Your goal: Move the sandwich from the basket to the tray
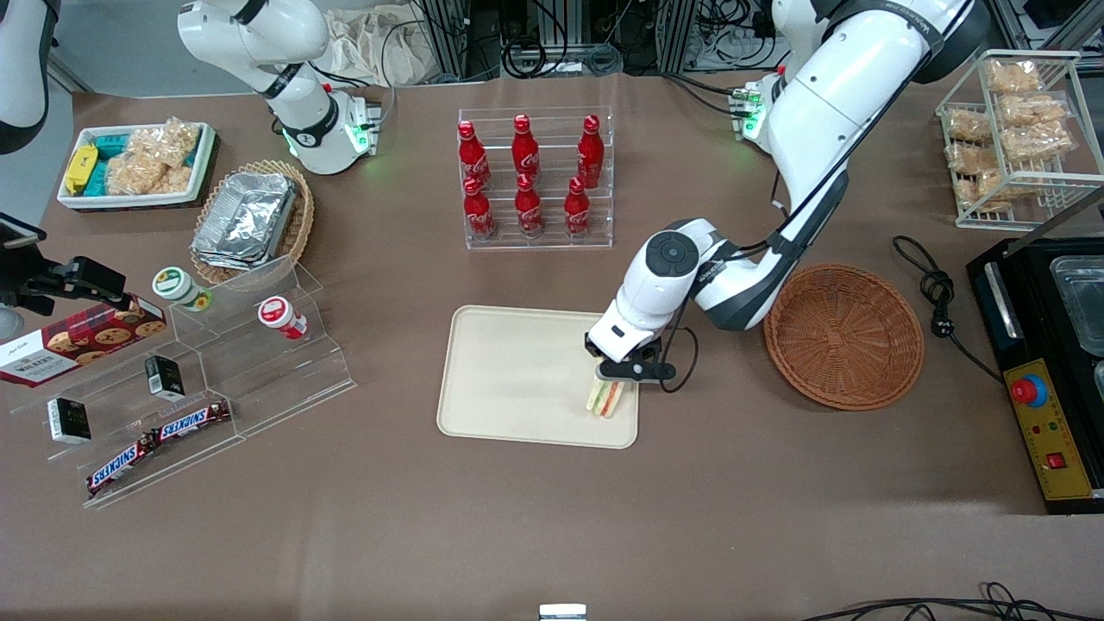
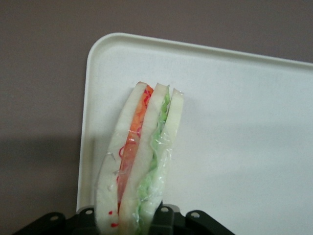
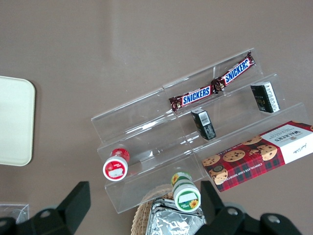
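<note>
Layered triangular wedge sandwich [image 1: 605,398], gripped by the left arm's hand [image 1: 614,385], hung at the flat cream-beige tray's [image 1: 517,371] four-o'clock corner; the placing step apparently needed lowering, then release.

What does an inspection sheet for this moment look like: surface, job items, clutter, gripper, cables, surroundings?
Surface: brown table, no spills seen.
Job items: sandwich over the tray, at its corner nearest the basket; basket holds nothing.
Clutter: cola bottles in a clear rack; Snickers bars on an acrylic stand; foil containers in a tan basket.
Gripper: left gripper over the tray corner, shut on the sandwich.
Cables: black power cord lies beside the basket.
Surroundings: wire rack of snack packets.
</note>
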Action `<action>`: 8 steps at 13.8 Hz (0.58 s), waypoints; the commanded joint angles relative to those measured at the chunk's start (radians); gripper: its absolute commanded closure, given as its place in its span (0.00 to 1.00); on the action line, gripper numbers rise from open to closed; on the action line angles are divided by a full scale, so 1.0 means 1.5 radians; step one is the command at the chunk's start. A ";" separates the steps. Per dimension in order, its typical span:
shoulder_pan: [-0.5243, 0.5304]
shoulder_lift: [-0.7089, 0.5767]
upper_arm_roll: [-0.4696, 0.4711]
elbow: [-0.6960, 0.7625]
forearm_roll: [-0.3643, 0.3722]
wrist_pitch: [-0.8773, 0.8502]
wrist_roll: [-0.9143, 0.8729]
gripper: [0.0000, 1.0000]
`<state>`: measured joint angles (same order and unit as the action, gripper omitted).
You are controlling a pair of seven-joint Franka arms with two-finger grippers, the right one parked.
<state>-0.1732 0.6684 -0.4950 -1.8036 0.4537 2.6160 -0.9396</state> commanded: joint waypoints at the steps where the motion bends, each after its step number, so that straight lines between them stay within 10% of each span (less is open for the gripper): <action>1: -0.005 -0.012 0.004 0.019 0.022 -0.008 -0.075 0.01; 8: 0.043 -0.183 0.006 0.091 -0.006 -0.219 -0.097 0.01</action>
<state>-0.1114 0.4580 -0.4902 -1.7124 0.4591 2.4063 -1.0620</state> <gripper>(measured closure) 0.004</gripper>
